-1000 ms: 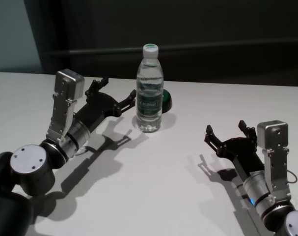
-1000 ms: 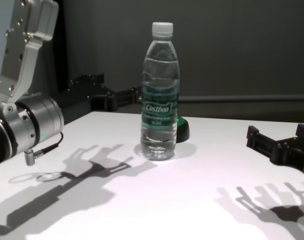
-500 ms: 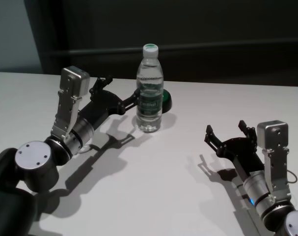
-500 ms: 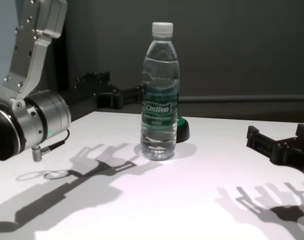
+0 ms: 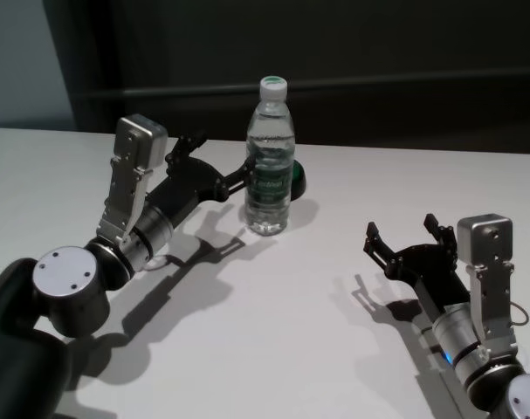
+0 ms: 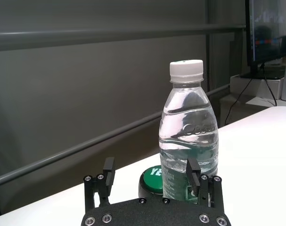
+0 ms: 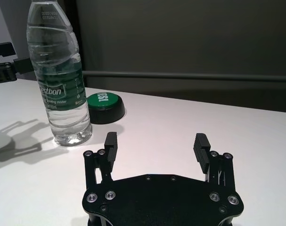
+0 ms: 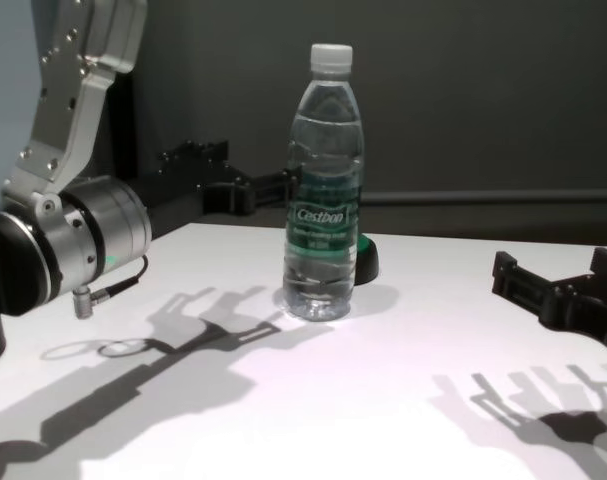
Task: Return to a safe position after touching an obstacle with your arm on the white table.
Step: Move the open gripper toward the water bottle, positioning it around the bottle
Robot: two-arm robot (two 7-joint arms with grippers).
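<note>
The obstacle, a clear water bottle [image 5: 270,157] with a white cap and green label, stands upright on the white table [image 5: 291,332] at the far middle. My left gripper [image 5: 221,161] is open just left of it, and one fingertip [image 5: 244,176] touches the label. In the left wrist view the bottle [image 6: 189,136] stands right behind one finger [image 6: 193,170] of the left gripper [image 6: 151,169]. My right gripper [image 5: 402,229] is open and empty, low over the table at the near right, apart from the bottle [image 7: 58,70].
A small dark round object with a green top [image 5: 298,179] lies on the table just behind and right of the bottle. A dark wall with a rail runs behind the table's far edge. Arm shadows fall on the tabletop [image 8: 333,400].
My left arm has swung to the right toward the bottle. Its finger has reached the label, and the bottle has shifted slightly to the right. The right arm has not moved.
</note>
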